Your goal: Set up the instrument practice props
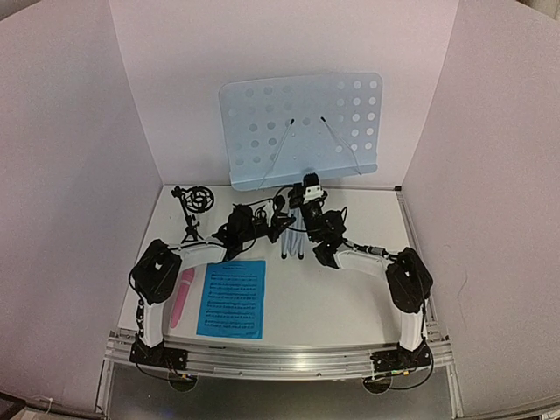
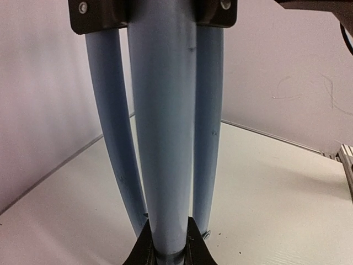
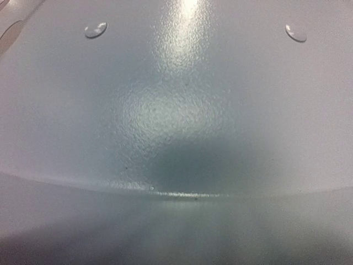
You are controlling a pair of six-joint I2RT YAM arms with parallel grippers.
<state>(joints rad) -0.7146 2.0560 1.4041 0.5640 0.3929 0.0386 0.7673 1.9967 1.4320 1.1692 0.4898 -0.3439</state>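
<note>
Clamping the left claw [image 2: 168,245] round the middle leg [image 2: 165,138] of the music stand [image 1: 302,122], upright at the surface's [image 1: 332,297] middle between the arms; right claw [image 1: 308,194] against its plate [image 3: 176,110], grip impossible to tell.

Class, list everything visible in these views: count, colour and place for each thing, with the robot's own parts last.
music stand: one, pale blue, upright at back centre.
sheet-music page: one visible, bright blue, flat, front left.
microphone: one, pink, lying left of the page.
mic stand: one, black, back left.
table: one, white, under everything.
left hand: one, black, fingers clasping a music stand leg.
right hand: one, black, at the stand's lower desk edge; grip unclear.
</note>
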